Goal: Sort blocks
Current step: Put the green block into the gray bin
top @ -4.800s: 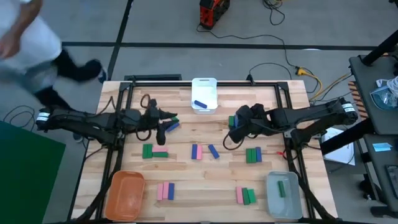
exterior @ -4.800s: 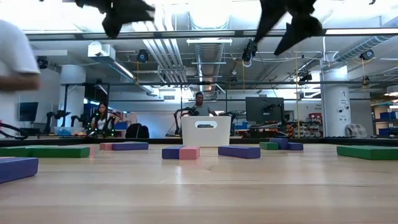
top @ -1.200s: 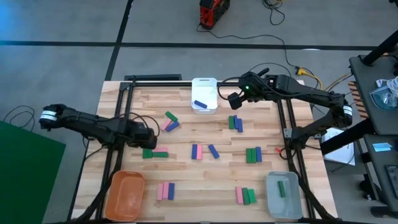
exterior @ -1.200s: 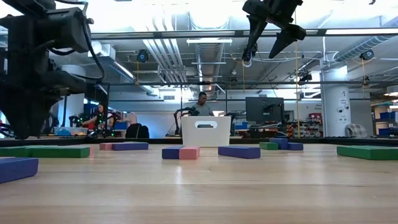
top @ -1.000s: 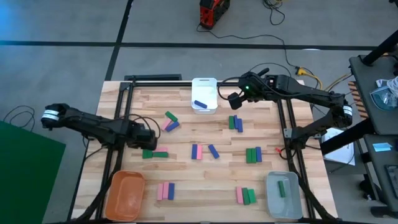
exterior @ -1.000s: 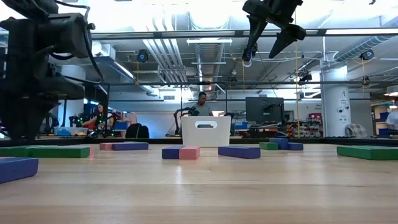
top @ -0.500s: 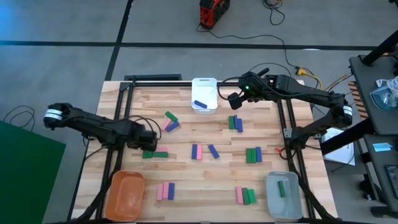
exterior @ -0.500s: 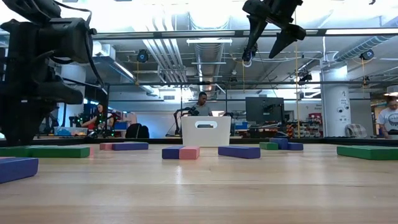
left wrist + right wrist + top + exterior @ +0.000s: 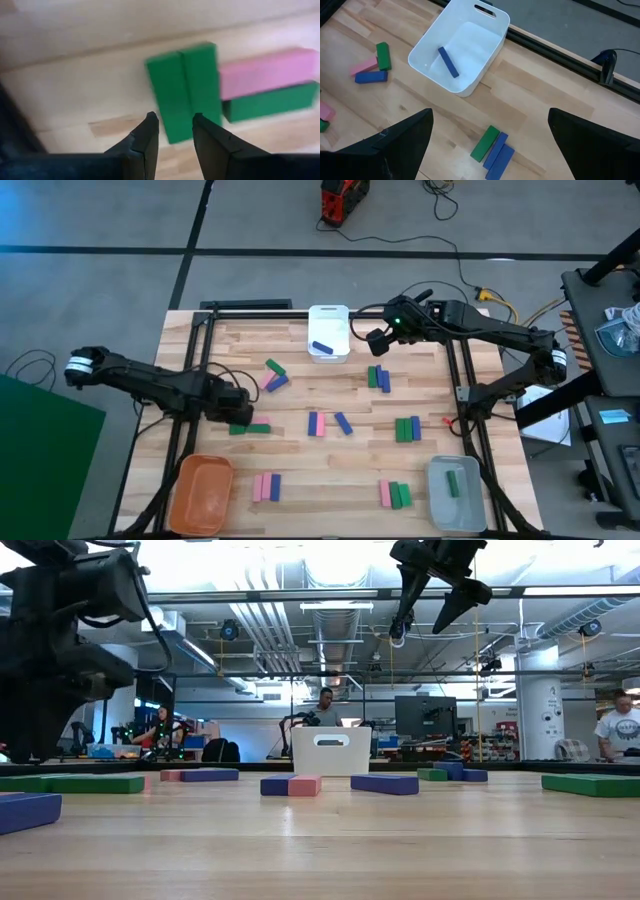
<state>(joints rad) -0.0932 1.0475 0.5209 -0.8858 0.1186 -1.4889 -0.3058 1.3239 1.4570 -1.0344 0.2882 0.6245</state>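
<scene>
Pale wooden desk (image 9: 300, 470) carries three bins: white (image 9: 328, 332) at top centre, orange (image 9: 202, 492) lower left, grey (image 9: 455, 492) lower right. Left gripper (image 9: 174, 131) is low at centre left of the high view, fingers (image 9: 145, 137) apart and poised at the near end of a green pair (image 9: 186, 85), which lies touching a pink block (image 9: 267, 70) and a further green block (image 9: 270, 101). Judged step: picking one green block. To do it well, the fingers should straddle a single bar across its narrow width, descend squarely, and close without dragging the neighbour or the pink block; the two greens sit flush, so separation is the risk. Right gripper (image 9: 437, 585) hangs high near the white bin, fingers apart and empty. Blocks are small solid-coloured bars in pink, blue and green, scattered in small clusters across the desk; one blue block (image 9: 448, 62) lies in the white bin, one green (image 9: 452, 483) in the grey. Most remain unsorted.
</scene>
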